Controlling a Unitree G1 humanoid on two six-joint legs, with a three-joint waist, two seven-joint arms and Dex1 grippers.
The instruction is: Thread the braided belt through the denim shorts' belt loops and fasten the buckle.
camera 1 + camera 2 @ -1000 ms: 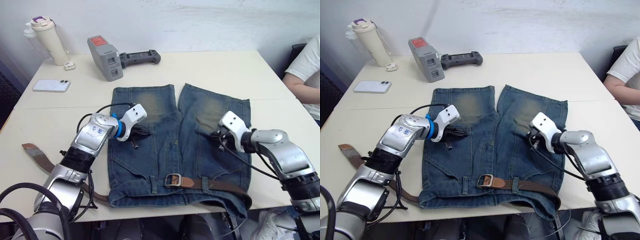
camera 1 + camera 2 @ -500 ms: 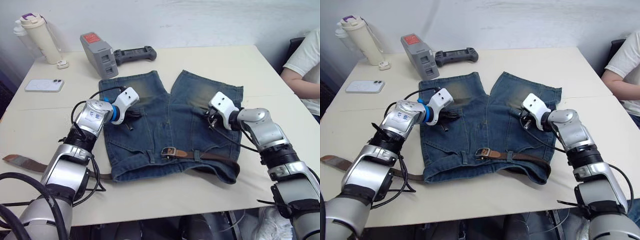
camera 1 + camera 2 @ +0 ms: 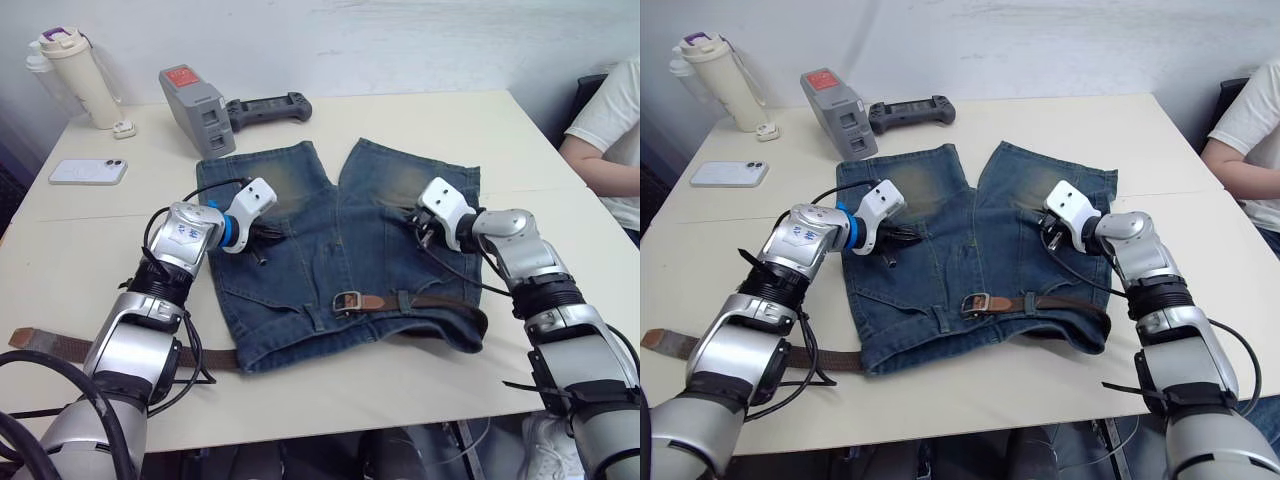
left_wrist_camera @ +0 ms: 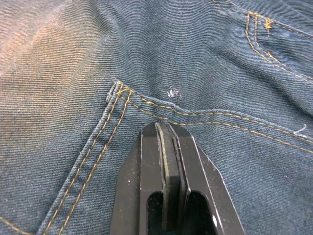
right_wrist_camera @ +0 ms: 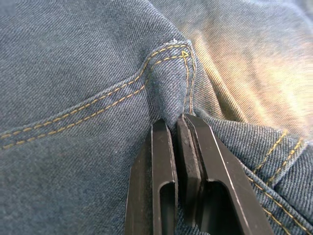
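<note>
The denim shorts lie flat mid-table, waistband toward me. The braided belt runs through the belt loops along the waistband. Its buckle rests at the waist's middle with the strap not passed through it. The belt's tail trails off to the left on the table. My left gripper is shut, tips resting at a pocket seam with no cloth seen between the pads. On the other leg, my right gripper is shut on a puckered fold of denim.
At the back left stand a cream bottle, a white phone, a grey device and a black controller. A person in white sits at the right edge. The table's front edge is close to the waistband.
The camera shifted a little. Since half a second ago the shorts' waist has slid slightly right with both grippers, and more of the belt's tail lies on the table at left.
</note>
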